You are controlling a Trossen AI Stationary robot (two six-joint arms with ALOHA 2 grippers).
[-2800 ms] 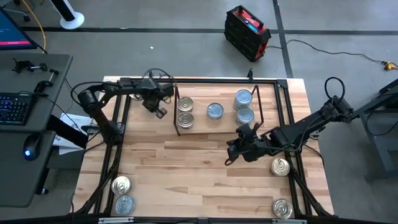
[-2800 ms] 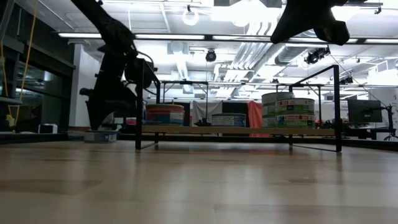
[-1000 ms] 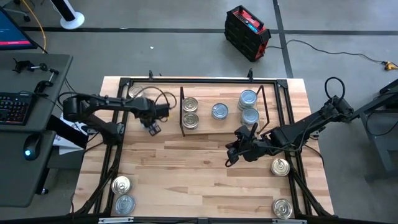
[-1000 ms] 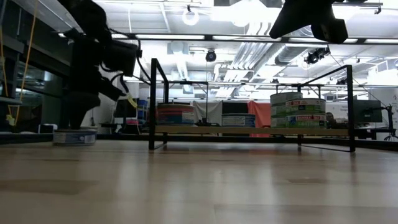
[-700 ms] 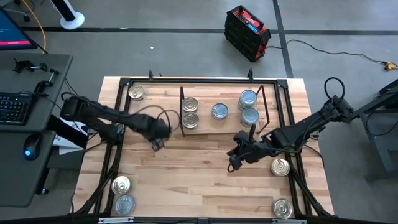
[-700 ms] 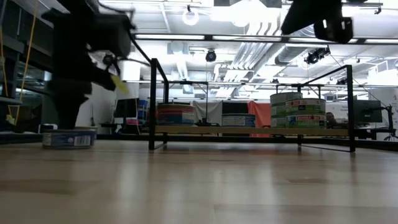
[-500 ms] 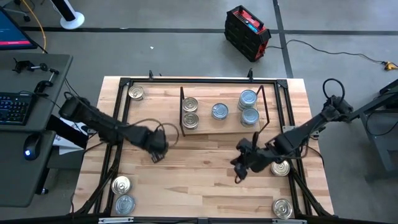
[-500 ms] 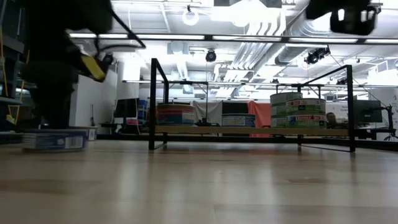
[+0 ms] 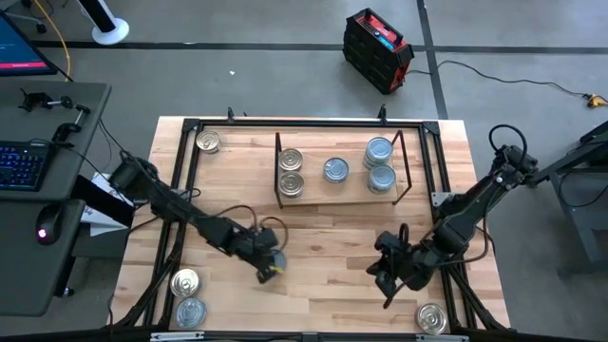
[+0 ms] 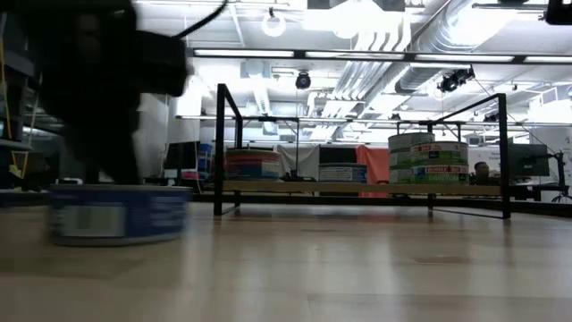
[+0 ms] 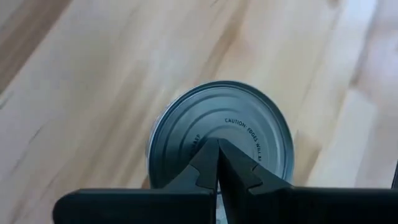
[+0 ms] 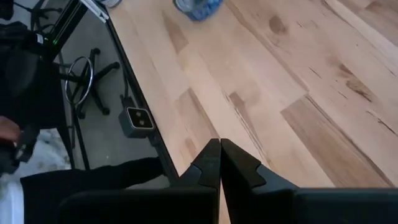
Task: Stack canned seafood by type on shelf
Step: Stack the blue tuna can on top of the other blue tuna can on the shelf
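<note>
High view: shelf [image 9: 334,197] sits at upper centre, gold tins [image 9: 290,172] on its left end, silver-blue ones [image 9: 377,162] toward the right, sorted by lid. Right gripper [image 9: 388,274], lower right, is clenched and empty near a gold tin [image 9: 431,318]. Left gripper [image 9: 267,270], lower centre, hangs pinched shut over a silver tin [image 11: 221,134], perhaps nudging rather than grasping it.

Overhead ceiling lights [image 10: 273,24] are illuminating the scene evenly and brightly, and are glaring at 12 o'clock in the low view. The left arm [image 10: 98,80] and near tin [image 10: 116,213] are appearing motion-blurred there, at 9 o'clock. The table [image 9: 313,237] is showing soft, short shadows beneath both arms.
</note>
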